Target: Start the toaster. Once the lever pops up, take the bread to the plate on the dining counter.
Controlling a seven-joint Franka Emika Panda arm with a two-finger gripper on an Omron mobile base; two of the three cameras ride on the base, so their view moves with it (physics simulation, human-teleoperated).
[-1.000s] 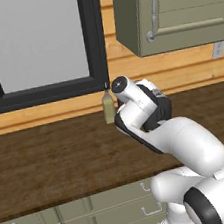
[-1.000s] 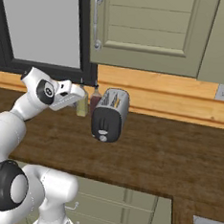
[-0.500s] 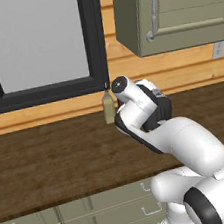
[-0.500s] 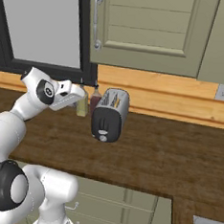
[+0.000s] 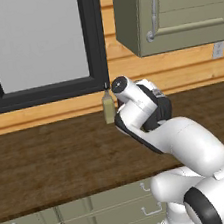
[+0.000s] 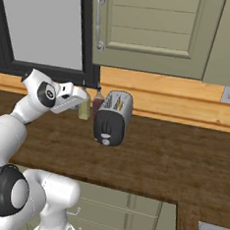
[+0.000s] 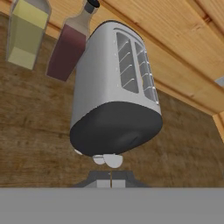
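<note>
Nothing has changed over the last second: arm, gripper and toaster sit just as they did in both base views. I take that as a pause at the first step, either pressing the lever or waiting on it, and the bread has not started its trip to the plate.

Nearest, in the hand view, the gripper [image 7: 110,175] has its jaws closed together with nothing between them. Its tips sit just below the toaster's [image 7: 116,100] dark end face, next to the pale lever [image 7: 109,160] at the lower edge. I cannot tell whether they touch it, or whether the lever is down or up.

From the right base view, the gripper [image 6: 84,97] reaches in from the left, close beside the toaster [image 6: 112,117], which stands on the counter [image 6: 172,156] near the wall. A tan strip shows in one top slot, probably the bread [image 6: 119,104], but it is too small to be sure. In the hand view the slots look grey and ribbed.

Behind the toaster, against the wooden wall, stand a yellow bottle [image 7: 26,35] and a red bottle [image 7: 70,43]. The yellow bottle [image 5: 108,107] also peeks past the arm in the left base view. Above hang the window [image 6: 41,21] and a cabinet [image 6: 154,31].

If the lever is already down, the sensible thing is to hold off until it pops up, then open the jaws for the slice.
</note>
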